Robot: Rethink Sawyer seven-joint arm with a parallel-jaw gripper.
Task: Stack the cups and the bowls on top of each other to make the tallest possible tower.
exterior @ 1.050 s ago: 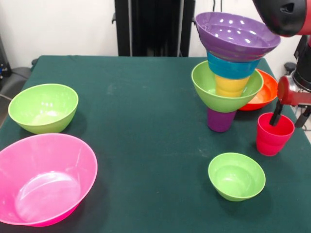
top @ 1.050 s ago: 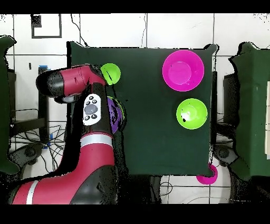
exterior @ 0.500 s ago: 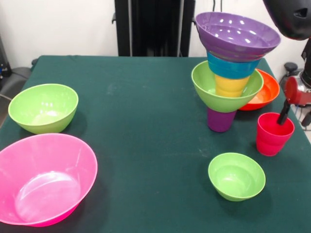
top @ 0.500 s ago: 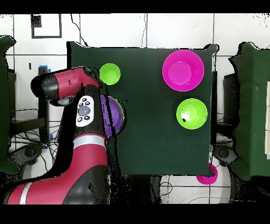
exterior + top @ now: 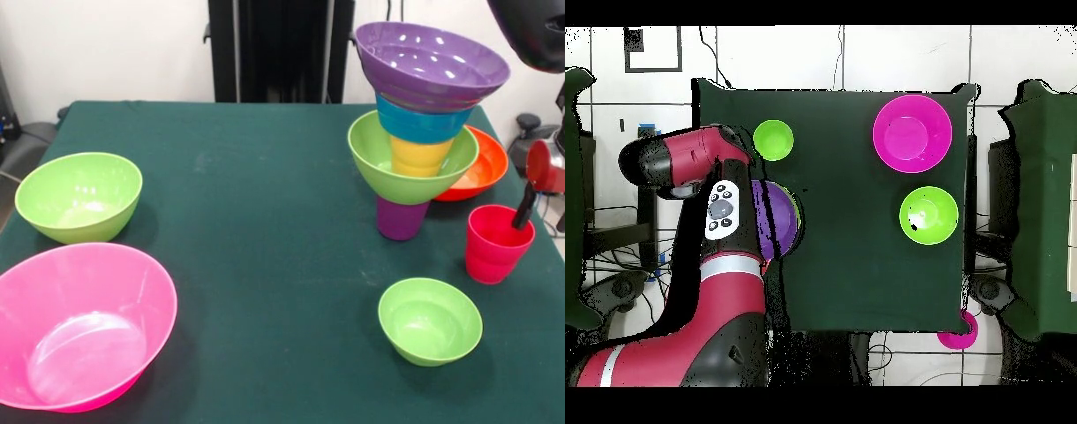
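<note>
Nearest the front camera, a large hot pink glossy plastic bowl (image 5: 81, 327) is sitting at the surface's (image 5: 265, 221) near left corner, and a small lime green plastic bowl (image 5: 430, 320) is resting toward the near right, with a medium lime green bowl (image 5: 79, 195) lying further back on the left. Just behind the small green bowl, the red stepped plastic cup (image 5: 498, 243) is standing upright, and one dark finger of the robot's gripper (image 5: 525, 207) is dipping inside its rim at the right edge; whether the jaws are pinching the wall cannot be told. The step in hand looks like picking up this cup. Beyond it, the tower (image 5: 422, 124) is standing on a purple cup, topped by a wide purple bowl (image 5: 430, 64), with a wide orange-red bowl (image 5: 477, 163) waiting behind. The next move probably calls for a firm grip on the cup's wall, a lift clear above that bowl's rim, and a centred, gentle placement.
</note>
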